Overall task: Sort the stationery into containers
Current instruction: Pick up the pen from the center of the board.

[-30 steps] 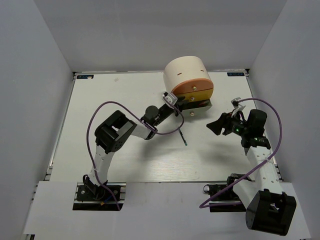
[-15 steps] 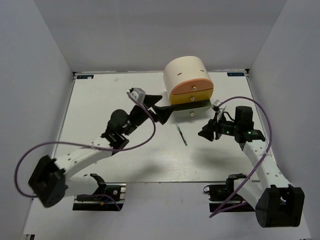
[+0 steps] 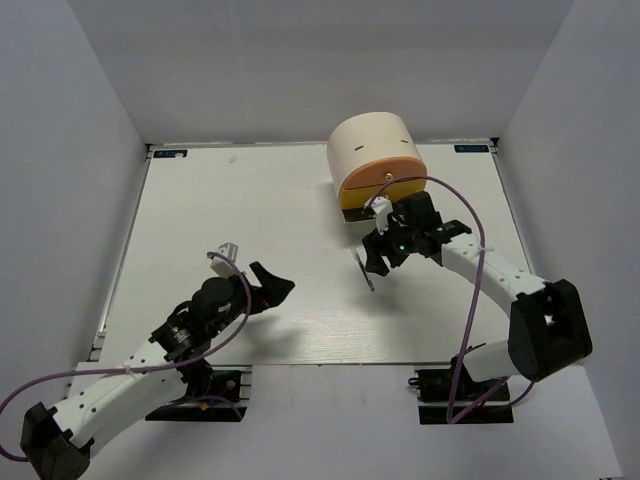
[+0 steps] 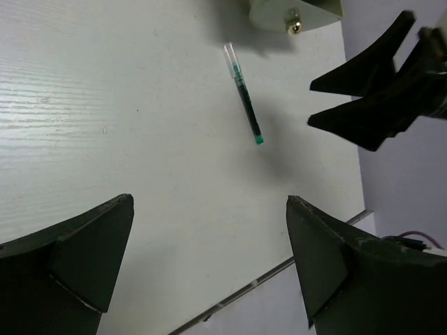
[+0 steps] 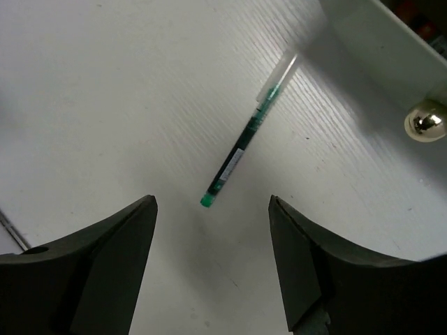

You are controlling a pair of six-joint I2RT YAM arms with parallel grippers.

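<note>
1. Although the green pen (image 5: 241, 150) carries a small pale label (image 5: 234, 162), its print is too small to read.
2. Blue stickers (image 3: 172, 153) at the table's far corners: wording illegible.
3. Green pen: lies flat on the table (image 3: 230, 230), just in front of the desk unit (image 3: 375, 145), clear cap towards it.
4. Desk unit: cream half-cylinder, far right of centre; pink and yellow fronts; pale lowest drawer, metal knob (image 5: 426, 120).
5. Right gripper (image 5: 213, 199): jaws apart, empty, above the pen.
6. Left gripper (image 3: 275, 290): jaws wide apart, empty, over bare table, near left.
7. Table: white, finely grained.
8. Walls (image 3: 300, 60): plain pale grey, three sides.
</note>
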